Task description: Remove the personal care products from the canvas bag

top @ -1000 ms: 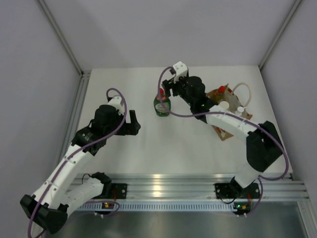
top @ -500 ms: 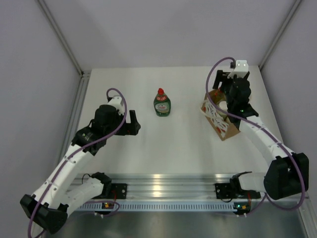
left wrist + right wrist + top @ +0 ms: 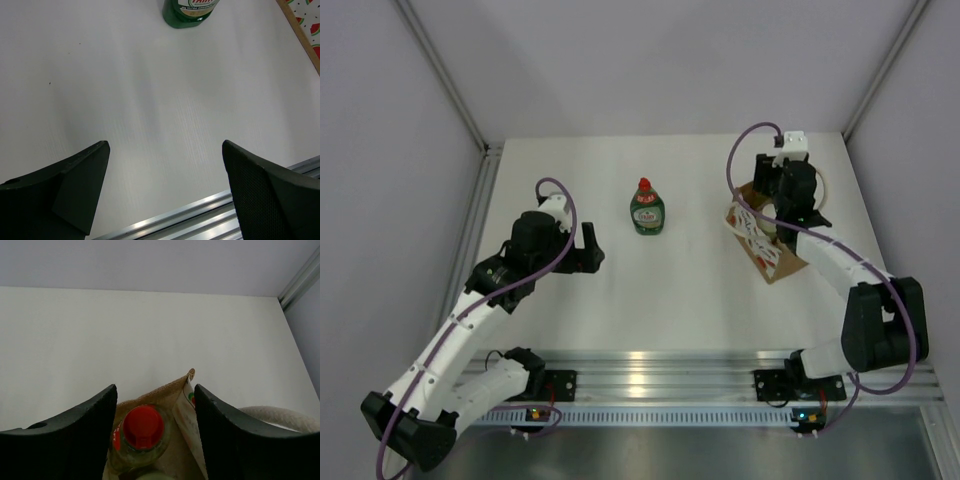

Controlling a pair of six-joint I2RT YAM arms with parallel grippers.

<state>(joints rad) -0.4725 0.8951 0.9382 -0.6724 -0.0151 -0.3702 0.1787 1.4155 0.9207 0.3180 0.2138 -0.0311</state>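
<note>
The green bottle with a red cap [image 3: 647,209] stands alone on the white table, left of the canvas bag [image 3: 767,258]. Its base shows at the top of the left wrist view [image 3: 191,10]. My right gripper [image 3: 782,208] hovers open over the bag's mouth. In the right wrist view its jaws [image 3: 155,390] straddle the red cap of the slim yellow bottle [image 3: 143,427] inside the bag [image 3: 160,396], without touching it. My left gripper [image 3: 585,248] is open and empty over bare table [image 3: 165,145]. Another bottle's white cap shows in the bag.
A white rope handle [image 3: 280,415] hangs off the bag's right side. The bag's watermelon-print side [image 3: 305,20] shows in the left wrist view. Grey walls enclose the table, and an aluminium rail [image 3: 720,375] runs along the near edge.
My right gripper let go of the green bottle, left it standing, swung right to the bag and now sits open over its mouth. The left arm has not moved.
</note>
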